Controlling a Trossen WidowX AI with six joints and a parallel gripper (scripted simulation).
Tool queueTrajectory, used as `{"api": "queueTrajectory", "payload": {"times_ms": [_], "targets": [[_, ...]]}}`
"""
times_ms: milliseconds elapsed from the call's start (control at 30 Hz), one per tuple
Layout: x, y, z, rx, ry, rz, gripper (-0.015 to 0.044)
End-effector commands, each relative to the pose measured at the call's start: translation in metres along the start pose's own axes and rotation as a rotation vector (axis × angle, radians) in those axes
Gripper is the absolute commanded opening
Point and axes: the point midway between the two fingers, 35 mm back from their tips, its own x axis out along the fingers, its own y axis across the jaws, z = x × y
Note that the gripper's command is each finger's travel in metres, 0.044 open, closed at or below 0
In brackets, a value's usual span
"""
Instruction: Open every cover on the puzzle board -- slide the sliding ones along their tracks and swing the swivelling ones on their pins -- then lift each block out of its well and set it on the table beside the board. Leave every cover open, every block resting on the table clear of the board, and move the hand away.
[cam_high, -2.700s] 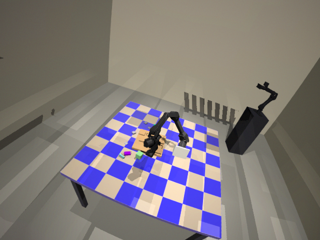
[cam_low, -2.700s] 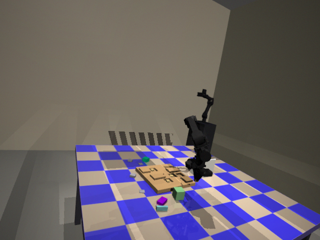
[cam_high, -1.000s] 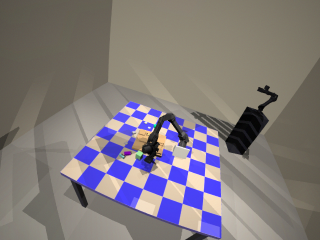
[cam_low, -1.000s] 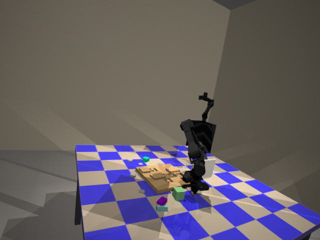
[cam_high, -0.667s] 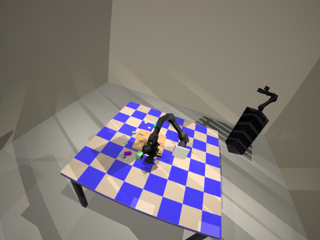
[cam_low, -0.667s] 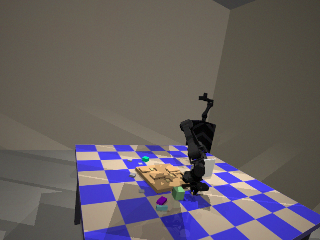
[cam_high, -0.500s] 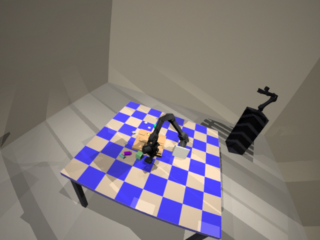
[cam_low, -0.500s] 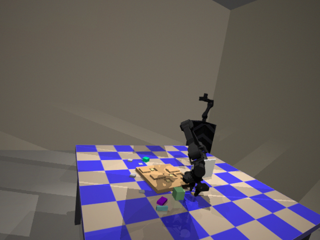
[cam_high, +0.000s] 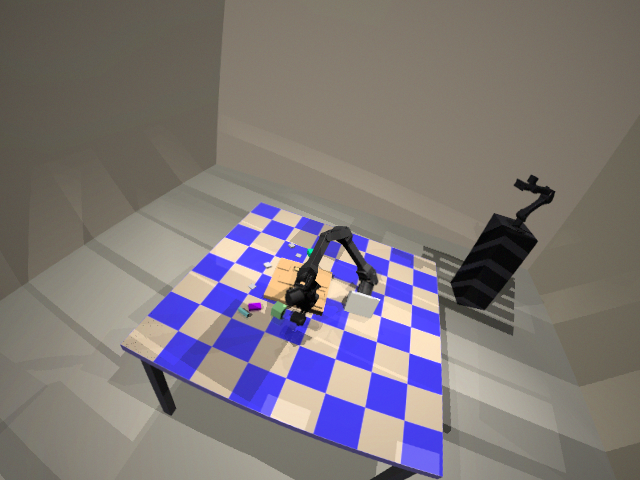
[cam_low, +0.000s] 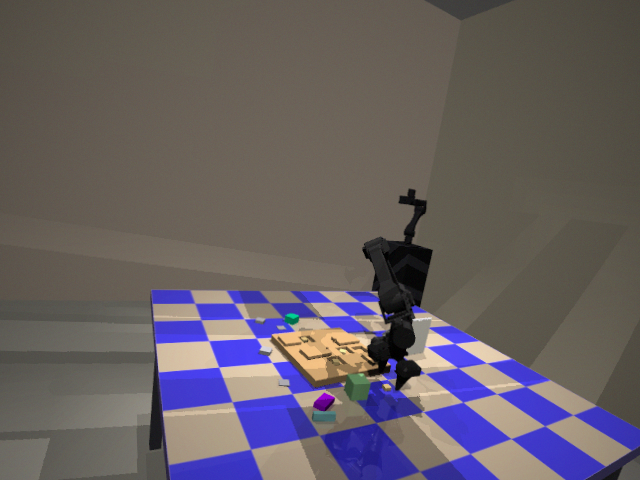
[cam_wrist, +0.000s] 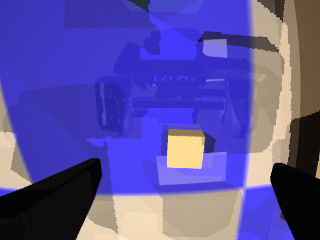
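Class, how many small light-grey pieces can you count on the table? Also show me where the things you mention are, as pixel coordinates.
4, going by the exterior view: two small pieces (cam_high: 292, 245) (cam_high: 298, 255) (cam_low: 260, 320) (cam_low: 280, 327) near the emerald block (cam_high: 310, 252) (cam_low: 292, 318), the third (cam_high: 267, 265) (cam_low: 265, 350) left of the board (cam_high: 276, 294) (cam_low: 299, 356), the fourth (cam_high: 251, 286) (cam_low: 283, 382) nearer the purple block (cam_high: 254, 306) (cam_low: 324, 401). The arm (cam_high: 359, 255) (cam_low: 381, 264) may hide others.

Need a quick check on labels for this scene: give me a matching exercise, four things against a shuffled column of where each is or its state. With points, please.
Things:
1. small yellow block (cam_low: 386, 386) (cam_wrist: 185, 149)
2. black end effector (cam_high: 298, 318) (cam_low: 390, 379) (cam_wrist: 187, 171)
3. magenta block (cam_high: 254, 306) (cam_low: 324, 401)
4. tan wooden puzzle board (cam_high: 279, 295) (cam_low: 315, 378)

Places or states:
A. beside the teal bar-shaped block (cam_high: 244, 312) (cam_low: 324, 416)
B. bears raised covers
C. on a blue table square
D. fingers spread wide, holding nothing

Pairs: 1-C, 2-D, 3-A, 4-B
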Motion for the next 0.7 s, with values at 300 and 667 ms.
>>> {"api": "queueTrajectory", "payload": {"times_ms": [300, 667], "targets": [[-0.049, 0.0, 0.002, 0.008, -0.007, 0.013, 0.044], [-0.059, -0.013, 0.008, -0.062, -0.007, 0.016, 0.0335]]}}
